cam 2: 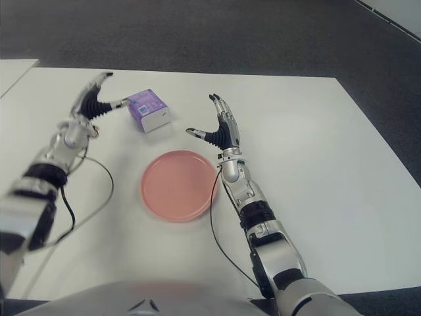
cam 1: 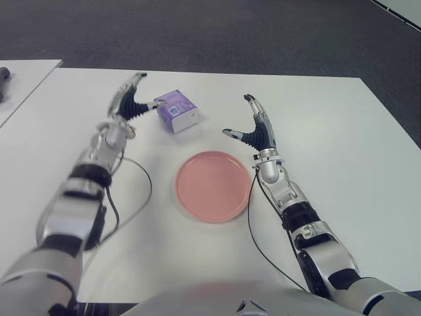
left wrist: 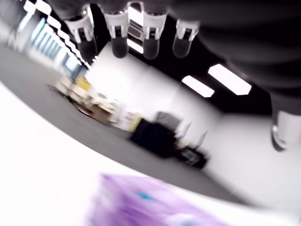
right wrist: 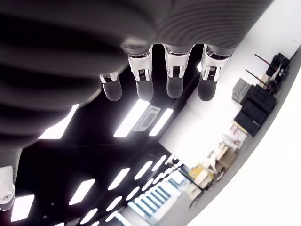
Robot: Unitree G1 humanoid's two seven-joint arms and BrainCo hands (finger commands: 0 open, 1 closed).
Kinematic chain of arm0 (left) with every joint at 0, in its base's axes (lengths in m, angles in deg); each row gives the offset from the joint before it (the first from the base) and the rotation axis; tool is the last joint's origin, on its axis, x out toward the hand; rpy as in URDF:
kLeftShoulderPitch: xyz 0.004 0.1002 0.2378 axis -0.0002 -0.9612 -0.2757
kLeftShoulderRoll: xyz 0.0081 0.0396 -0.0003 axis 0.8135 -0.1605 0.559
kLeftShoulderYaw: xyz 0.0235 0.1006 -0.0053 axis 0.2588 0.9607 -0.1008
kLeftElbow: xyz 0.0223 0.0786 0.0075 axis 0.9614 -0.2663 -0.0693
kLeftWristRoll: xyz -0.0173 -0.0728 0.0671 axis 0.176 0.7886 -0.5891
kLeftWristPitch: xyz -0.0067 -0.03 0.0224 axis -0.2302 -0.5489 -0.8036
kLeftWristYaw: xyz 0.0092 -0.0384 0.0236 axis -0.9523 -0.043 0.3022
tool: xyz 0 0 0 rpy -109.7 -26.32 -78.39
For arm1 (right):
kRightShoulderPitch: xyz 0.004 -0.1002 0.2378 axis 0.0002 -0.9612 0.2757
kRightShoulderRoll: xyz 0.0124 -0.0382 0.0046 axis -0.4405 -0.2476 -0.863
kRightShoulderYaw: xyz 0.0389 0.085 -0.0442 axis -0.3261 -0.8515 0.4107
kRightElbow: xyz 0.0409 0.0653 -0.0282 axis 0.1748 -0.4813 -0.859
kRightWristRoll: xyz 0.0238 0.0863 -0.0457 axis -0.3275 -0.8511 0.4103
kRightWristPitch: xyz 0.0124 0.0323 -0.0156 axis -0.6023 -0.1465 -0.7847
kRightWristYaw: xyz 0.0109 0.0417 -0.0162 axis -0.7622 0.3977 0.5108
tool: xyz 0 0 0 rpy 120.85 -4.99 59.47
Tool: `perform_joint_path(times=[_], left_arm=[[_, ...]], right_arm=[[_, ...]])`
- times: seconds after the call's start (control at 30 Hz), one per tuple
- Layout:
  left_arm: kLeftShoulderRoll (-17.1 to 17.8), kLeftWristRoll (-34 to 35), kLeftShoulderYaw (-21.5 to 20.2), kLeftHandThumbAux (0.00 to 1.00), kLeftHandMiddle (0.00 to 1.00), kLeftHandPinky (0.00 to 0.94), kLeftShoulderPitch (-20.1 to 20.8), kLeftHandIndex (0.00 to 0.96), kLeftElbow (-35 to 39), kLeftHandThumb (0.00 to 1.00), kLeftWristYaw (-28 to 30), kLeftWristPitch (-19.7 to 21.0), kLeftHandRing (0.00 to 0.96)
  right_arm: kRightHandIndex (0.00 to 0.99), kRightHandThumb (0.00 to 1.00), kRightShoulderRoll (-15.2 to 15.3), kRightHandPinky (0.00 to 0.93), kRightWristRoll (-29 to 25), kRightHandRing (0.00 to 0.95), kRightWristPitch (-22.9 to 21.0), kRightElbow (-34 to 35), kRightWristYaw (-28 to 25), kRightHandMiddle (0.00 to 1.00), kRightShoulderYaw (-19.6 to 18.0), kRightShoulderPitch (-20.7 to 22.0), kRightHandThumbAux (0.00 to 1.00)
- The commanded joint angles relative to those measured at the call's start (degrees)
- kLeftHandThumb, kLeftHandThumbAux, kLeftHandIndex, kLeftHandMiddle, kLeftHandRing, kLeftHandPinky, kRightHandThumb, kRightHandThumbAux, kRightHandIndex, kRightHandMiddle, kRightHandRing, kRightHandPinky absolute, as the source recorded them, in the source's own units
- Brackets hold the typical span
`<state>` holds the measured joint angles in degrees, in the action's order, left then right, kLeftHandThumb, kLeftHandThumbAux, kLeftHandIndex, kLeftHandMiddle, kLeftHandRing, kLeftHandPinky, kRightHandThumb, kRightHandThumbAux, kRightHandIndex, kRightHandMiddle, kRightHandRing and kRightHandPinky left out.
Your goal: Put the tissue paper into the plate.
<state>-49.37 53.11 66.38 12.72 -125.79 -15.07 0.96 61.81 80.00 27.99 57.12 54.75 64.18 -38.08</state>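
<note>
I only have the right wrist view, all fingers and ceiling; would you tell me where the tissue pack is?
Observer: The tissue pack lies on the table, beyond the plate, toward the left.
Operator: Is either hand holding it?
Observer: No. The left hand is open right beside it; the right hand is open by the plate's far right edge.
Operator: Anything in the plate?
Observer: Nothing lies in it.

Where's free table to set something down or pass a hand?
Free: the table to the right of the right hand, and the near strip in front of the plate. Crowded: the left hand by the tissue pack, just behind the plate.
</note>
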Motion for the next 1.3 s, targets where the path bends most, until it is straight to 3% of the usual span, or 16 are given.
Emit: perform_joint_path(times=[0.03,0.23,0.63,1.3], left_arm=[[0.54,-10.96,10.66,0.451,0.000,0.000,3.37,0.000,-6.48,0.062,-6.67,3.72,0.000],[0.47,-17.47,18.34,0.471,0.000,0.000,5.68,0.000,-9.58,0.070,-11.42,6.84,0.000],[0.45,-25.91,29.93,0.467,0.000,0.000,6.98,0.000,-12.49,0.061,-9.88,9.96,0.000],[-0.47,-28.32,37.29,0.488,0.000,0.000,4.62,0.000,-13.69,0.042,-10.18,10.90,0.000]], right_arm=[[0.000,0.138,-0.45,0.000,0.44,0.000,-1.10,-0.30,0.16,0.000,0.43,-0.25,0.508],[0.000,0.138,-0.52,0.000,0.65,0.000,-1.12,0.24,0.13,0.000,0.36,-0.70,0.508],[0.000,0.138,-0.82,0.000,1.01,0.000,-1.61,1.50,0.20,0.000,0.60,-1.51,0.508],[0.000,0.138,-1.65,0.000,1.73,0.000,-2.32,1.76,0.73,0.000,1.04,-1.72,0.508]])
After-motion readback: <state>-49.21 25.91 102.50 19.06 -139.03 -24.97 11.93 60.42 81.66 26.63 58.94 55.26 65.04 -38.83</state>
